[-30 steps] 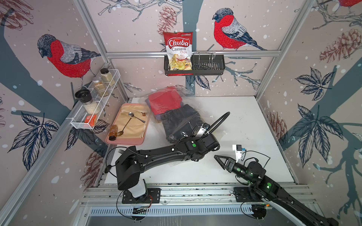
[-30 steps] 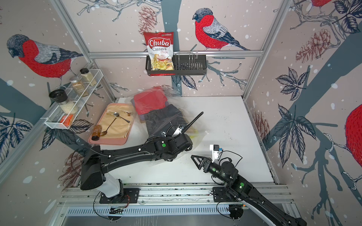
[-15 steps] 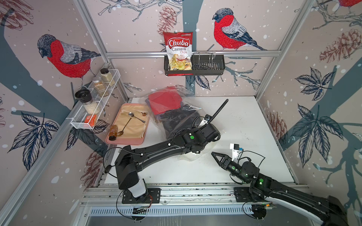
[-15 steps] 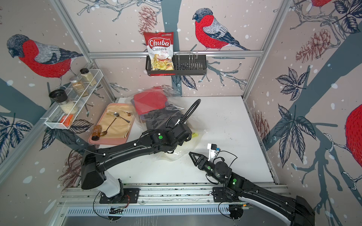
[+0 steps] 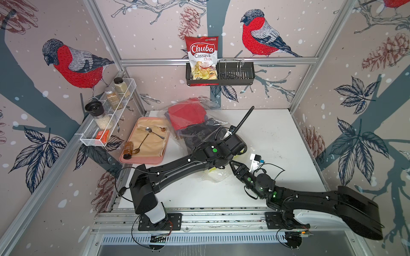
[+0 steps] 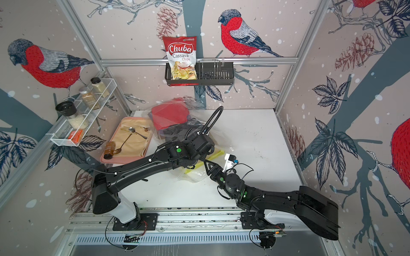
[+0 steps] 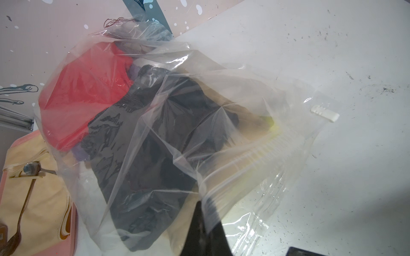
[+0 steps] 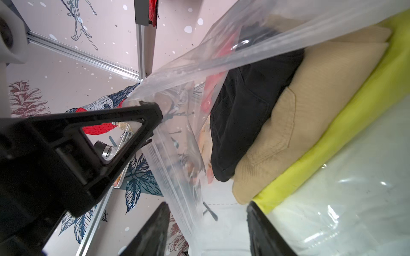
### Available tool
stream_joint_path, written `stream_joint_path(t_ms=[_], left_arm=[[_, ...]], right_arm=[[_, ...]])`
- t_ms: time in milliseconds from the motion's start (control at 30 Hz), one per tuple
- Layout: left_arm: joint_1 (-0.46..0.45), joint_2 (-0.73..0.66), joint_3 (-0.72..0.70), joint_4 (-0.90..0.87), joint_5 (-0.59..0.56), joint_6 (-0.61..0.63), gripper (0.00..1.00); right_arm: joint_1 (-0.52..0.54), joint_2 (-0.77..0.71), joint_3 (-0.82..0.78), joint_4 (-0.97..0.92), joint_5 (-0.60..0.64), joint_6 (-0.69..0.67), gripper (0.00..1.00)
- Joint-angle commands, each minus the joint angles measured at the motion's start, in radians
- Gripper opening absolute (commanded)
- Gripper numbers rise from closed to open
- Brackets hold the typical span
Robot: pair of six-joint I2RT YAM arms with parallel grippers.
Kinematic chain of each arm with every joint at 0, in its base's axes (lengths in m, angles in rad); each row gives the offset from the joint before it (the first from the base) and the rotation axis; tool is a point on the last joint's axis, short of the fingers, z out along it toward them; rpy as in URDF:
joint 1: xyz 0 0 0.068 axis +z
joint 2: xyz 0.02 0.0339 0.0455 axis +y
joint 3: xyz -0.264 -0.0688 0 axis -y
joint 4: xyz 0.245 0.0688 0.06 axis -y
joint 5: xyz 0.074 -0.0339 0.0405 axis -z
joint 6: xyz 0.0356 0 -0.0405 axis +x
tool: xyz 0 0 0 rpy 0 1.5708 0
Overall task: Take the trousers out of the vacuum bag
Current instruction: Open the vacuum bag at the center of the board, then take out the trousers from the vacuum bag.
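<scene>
Trousers (image 8: 255, 106) lying in vacuum bag (image 7: 221, 99) (black, tan, yellow)
Left gripper (image 7: 205, 206) is pinching its rim; right gripper (image 8: 206, 230) is gaping.

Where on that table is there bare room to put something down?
Bare: the right half of the white table, from vacuum bag to right wall, and the near strip between left arm and right arm. Crowded: back left, with tray and bag.

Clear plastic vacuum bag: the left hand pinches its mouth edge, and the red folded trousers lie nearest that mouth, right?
Not red: the bright yellow folded trousers lie nearest the mouth, per the right wrist view; the red folded trousers sit deepest.
</scene>
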State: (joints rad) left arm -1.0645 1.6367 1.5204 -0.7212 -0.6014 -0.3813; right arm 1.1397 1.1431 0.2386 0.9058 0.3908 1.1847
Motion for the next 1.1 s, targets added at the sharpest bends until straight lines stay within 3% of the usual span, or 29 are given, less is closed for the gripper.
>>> stream_joint_path(t_ms=[0, 467, 733, 1067], left_arm=[[0.009, -0.005, 0.016, -0.019, 0.008, 0.010, 0.00], [0.023, -0.002, 0.043, -0.025, 0.026, 0.023, 0.00], [0.025, -0.015, 0.044, -0.025, 0.031, 0.023, 0.00], [0.026, -0.008, 0.040, -0.012, 0.040, 0.028, 0.00]], right_arm=[[0.004, 0.076, 0.046, 0.130, 0.019, 0.011, 0.55], [-0.017, 0.413, 0.154, 0.369, 0.034, 0.058, 0.51], [-0.069, 0.517, 0.226, 0.338, 0.017, 0.113, 0.51], [-0.136, 0.593, 0.280, 0.271, -0.033, 0.193, 0.58]])
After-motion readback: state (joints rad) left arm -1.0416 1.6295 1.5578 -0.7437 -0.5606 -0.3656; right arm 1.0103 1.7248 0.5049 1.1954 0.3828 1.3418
